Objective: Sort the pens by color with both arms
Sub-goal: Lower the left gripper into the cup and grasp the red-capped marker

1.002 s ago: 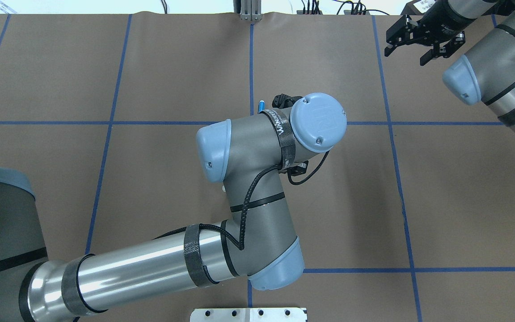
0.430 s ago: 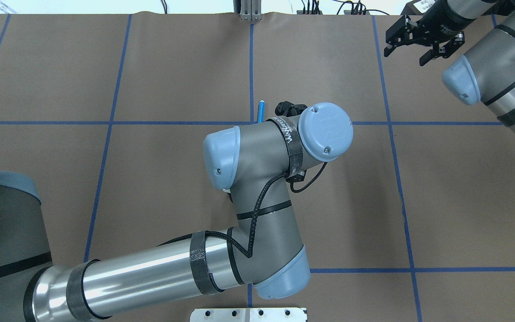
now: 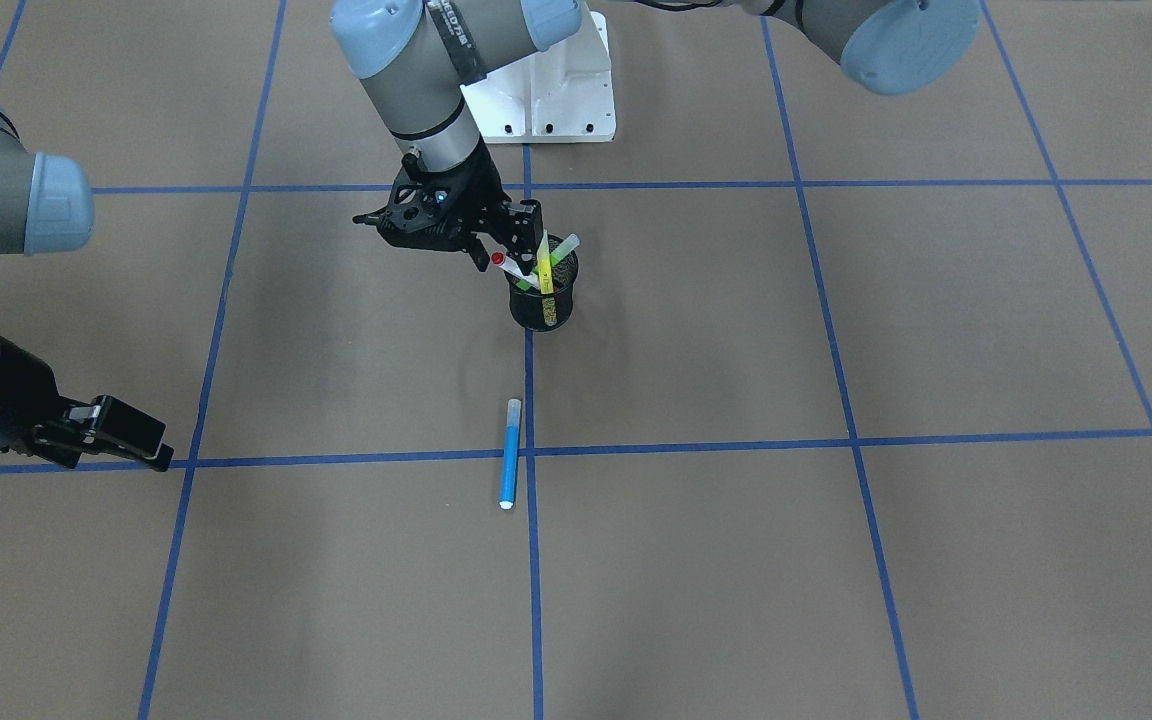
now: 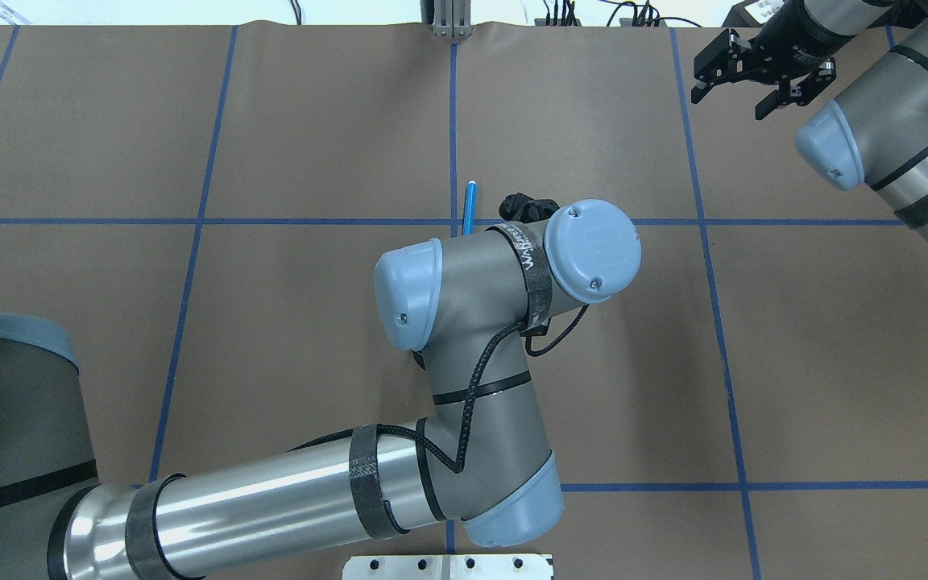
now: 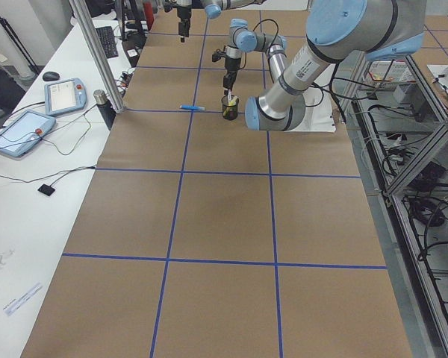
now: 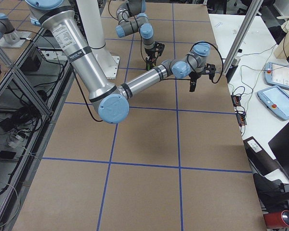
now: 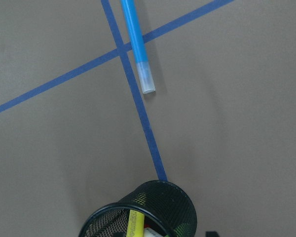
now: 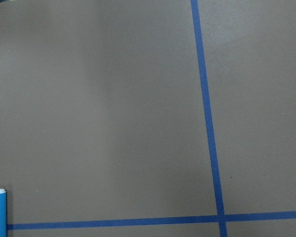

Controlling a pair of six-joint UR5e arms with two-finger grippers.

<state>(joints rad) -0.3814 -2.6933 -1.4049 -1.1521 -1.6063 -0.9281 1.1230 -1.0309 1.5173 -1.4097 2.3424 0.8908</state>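
A blue pen (image 3: pixel 510 455) lies on the brown table beside a blue tape line; it also shows in the overhead view (image 4: pixel 470 205) and the left wrist view (image 7: pixel 135 44). A black mesh cup (image 3: pixel 543 300) holds a yellow pen (image 3: pixel 545 268), a green pen (image 3: pixel 564 248) and a white pen with a red tip (image 3: pixel 502 262). My left gripper (image 3: pixel 514 243) hangs right at the cup's rim, jaws apart, nothing seen held. In the overhead view the wrist hides it. My right gripper (image 4: pixel 734 98) is open and empty at the far right of the table.
The white pedestal base (image 3: pixel 546 90) stands behind the cup. Blue tape lines divide the table into squares. A side desk with tablets (image 5: pixel 22 130) and an aluminium post (image 5: pixel 97 60) border the table's far side.
My left arm has drawn back toward the robot and slightly right, so more of the blue pen shows on the table. The right arm has hardly moved.
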